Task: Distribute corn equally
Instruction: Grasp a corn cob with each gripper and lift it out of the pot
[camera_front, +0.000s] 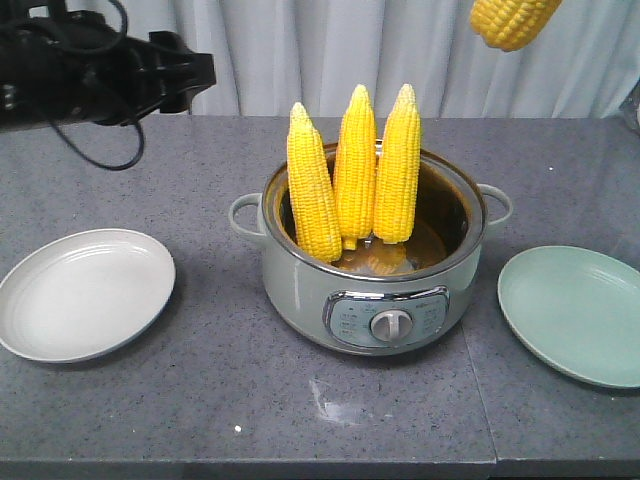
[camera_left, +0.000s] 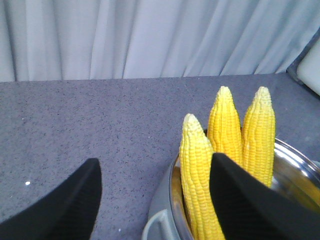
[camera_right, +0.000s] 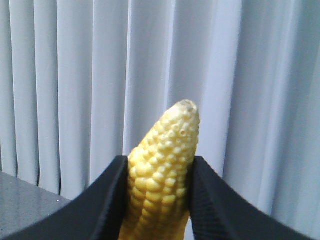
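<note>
A: Nearest items, taking the cooker as the dial's centre?

B: White plate (camera_front: 85, 295) at 8 o'clock, green plate (camera_front: 575, 310) at 4 o'clock. Both sit on the grey table (camera_front: 230, 400), neither bearing a cob yet. One lies on each side, probably so each arm serves its own.

A: Centre?

B: Cooker (camera_front: 370, 290), lid off. Three cobs (camera_front: 355, 175) stand in it, tips up, leaning on the rim. That leaves their upper halves free to grip.

A: Farther back?

B: Left gripper (camera_left: 155, 160) at 10 o'clock, fingers spread wide, nothing between them, hanging above the table beside the cooker. Right gripper (camera_right: 157, 167) at 1 o'clock, clamped on a fourth cob (camera_front: 512, 20) and held high, likely to clear the rim on the way to the green plate. Curtain (camera_front: 300, 50) behind.
</note>
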